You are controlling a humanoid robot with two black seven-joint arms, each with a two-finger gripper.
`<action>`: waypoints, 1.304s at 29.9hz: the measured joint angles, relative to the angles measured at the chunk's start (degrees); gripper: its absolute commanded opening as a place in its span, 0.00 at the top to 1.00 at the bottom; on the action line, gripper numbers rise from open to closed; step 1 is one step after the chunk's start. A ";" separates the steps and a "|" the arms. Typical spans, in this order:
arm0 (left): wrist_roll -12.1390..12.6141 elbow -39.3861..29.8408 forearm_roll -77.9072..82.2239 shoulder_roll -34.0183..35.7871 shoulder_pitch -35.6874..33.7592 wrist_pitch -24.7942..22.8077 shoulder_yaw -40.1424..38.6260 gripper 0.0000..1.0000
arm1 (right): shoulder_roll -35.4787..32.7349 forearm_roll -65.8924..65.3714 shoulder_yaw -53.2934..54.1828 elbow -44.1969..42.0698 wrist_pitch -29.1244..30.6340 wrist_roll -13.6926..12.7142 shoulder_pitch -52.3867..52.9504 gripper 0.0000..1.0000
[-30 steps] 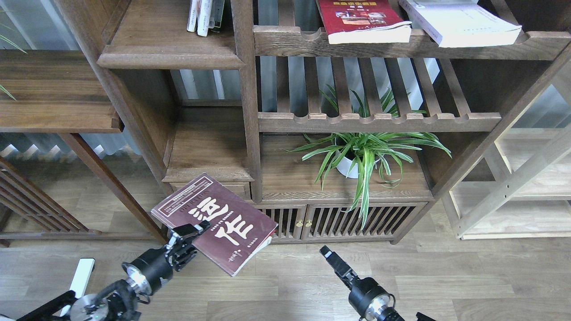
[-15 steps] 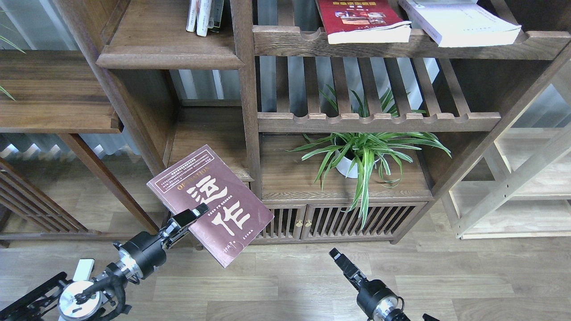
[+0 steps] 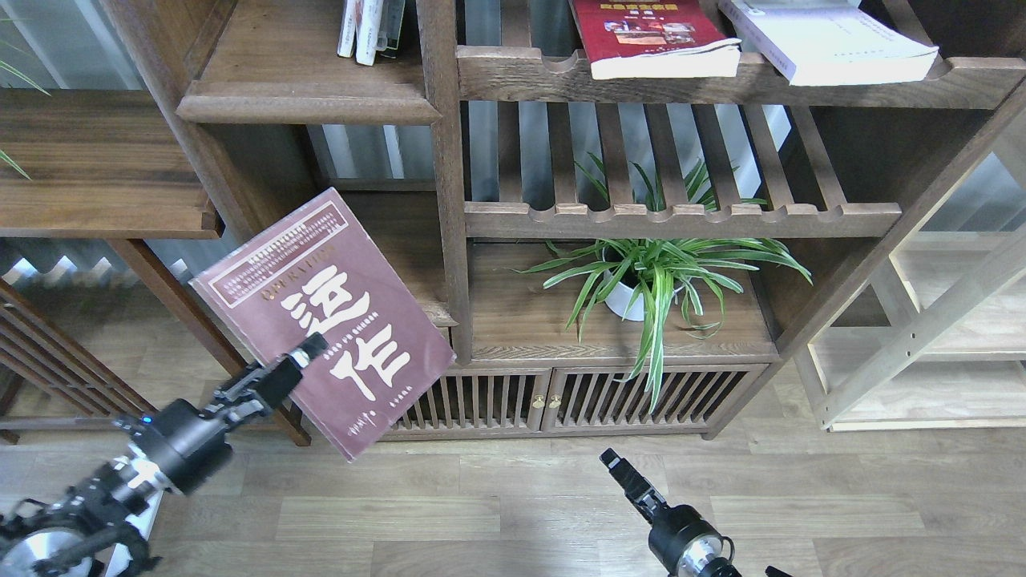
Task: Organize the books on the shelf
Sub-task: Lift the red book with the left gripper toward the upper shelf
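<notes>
My left gripper (image 3: 300, 359) is shut on the dark maroon book (image 3: 321, 316) with big white Chinese characters. It holds the book by its lower left edge, cover facing me, tilted, in the air in front of the bookcase's lower left bay. The solid plank shelf (image 3: 309, 108) with the rounded front edge is at the upper left, with a few upright books (image 3: 367, 28) at its back. The bright red book (image 3: 653, 36) and the thick white book (image 3: 826, 40) lie on the top slatted rack. My right gripper (image 3: 621, 473) is low at centre right, seen from the side and dark.
A potted spider plant (image 3: 653, 276) stands in the bay under the lower slatted rack (image 3: 681, 218). A vertical post (image 3: 449, 184) divides the bays. A pale light-wood unit (image 3: 938, 320) stands at right. A separate dark shelf (image 3: 96, 160) juts out at left. Wooden floor lies below.
My left gripper has lifted the maroon book up and to the left, closer to me. My right gripper has drifted slightly right and down.
</notes>
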 measured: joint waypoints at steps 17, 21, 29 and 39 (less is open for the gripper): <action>13.74 -5.87 0.20 -0.62 -4.37 0.00 -23.39 0.98 | 0.00 -0.02 -0.03 -0.16 0.00 0.00 0.02 0.01; 13.74 -5.88 0.18 -0.29 -7.61 0.00 -25.83 0.98 | 0.00 -0.02 -0.08 -0.16 0.00 0.00 0.02 0.01; 13.74 -5.51 0.25 1.69 -14.07 -0.01 -27.35 0.98 | 0.00 -0.02 -0.09 -0.11 0.00 0.00 -0.01 0.01; 13.74 -5.31 0.33 8.80 -18.67 -0.01 -27.07 0.98 | 0.00 0.07 -0.09 -0.10 0.00 0.00 -0.16 0.01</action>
